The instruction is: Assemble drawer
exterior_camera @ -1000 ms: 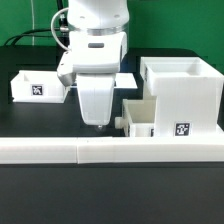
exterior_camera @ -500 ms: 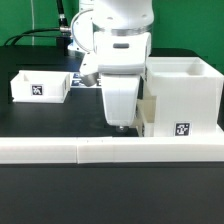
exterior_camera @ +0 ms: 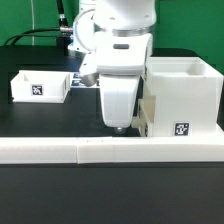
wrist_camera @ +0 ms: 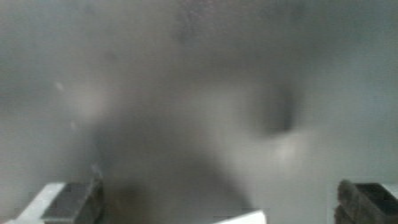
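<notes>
My claw (exterior_camera: 118, 125) hangs low against the smooth white cube housing (exterior_camera: 186, 90) on the exterior view's right, its dark fingers (wrist_camera: 64, 204) spread wide, gripping nothing. A boxy open-topped tray (exterior_camera: 38, 86) with a checkered tag sits well apart on the exterior view's left, and the long low rail (exterior_camera: 100, 152) lies nearest.

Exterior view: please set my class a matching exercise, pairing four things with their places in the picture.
Things:
1. drawer housing
2. loose tray
3. long white rail
4. gripper

Places:
a. across the foreground
b. the exterior view's left
c. centre, between tray and housing
d. the exterior view's right

Pairs: 1-d, 2-b, 3-a, 4-c
</notes>
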### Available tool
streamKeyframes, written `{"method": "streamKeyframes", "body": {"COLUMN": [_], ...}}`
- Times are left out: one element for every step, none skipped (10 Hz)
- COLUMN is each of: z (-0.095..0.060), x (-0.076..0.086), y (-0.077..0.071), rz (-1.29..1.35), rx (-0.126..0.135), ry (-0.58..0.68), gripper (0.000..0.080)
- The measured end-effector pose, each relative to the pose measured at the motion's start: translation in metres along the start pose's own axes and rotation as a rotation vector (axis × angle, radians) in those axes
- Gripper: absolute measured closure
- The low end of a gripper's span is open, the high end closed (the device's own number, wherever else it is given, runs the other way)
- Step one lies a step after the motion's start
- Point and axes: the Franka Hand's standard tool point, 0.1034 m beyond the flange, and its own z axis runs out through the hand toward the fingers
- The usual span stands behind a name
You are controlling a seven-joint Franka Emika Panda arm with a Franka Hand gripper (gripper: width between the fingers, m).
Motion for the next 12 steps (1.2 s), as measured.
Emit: {"method": "streamKeyframes", "body": {"z": [-0.001, -0.004, -0.011, -0.016, -0.023, -0.028, -0.034, -0.037, -0.037, -0.035, -0.035, -0.035], "x": [-0.017, -0.032, -0.044, -0.052, -0.062, -0.069, -0.079, -0.089, -0.092, -0.091, -0.091, -0.090], "y": [0.001, 0.004, 0.006, 0.006, 0.001, -0.007, -0.021, -0.037, -0.041, -0.040, -0.040, -0.040], "rz": [-0.050, -0.074, -0.079, -0.070, -0.056, -0.045, -0.034, -0.015, 0.010, 0.022, 0.021, 0.072], "rx": [0.004, -0.002, -0.012, -0.023, -0.043, -0.075, -0.116, -0.131, -0.124, -0.123, -0.122, -0.122], "ry": [0.001, 0.001, -0.005, -0.008, -0.013, -0.015, -0.015, -0.016, -0.015, -0.013, -0.013, -0.010], "gripper": [0.0150, 0.0150, 0.0150, 0.0150, 0.0150, 0.0150, 0.0150, 0.0150, 0.0150, 0.0150, 0.0150, 0.0150]}}
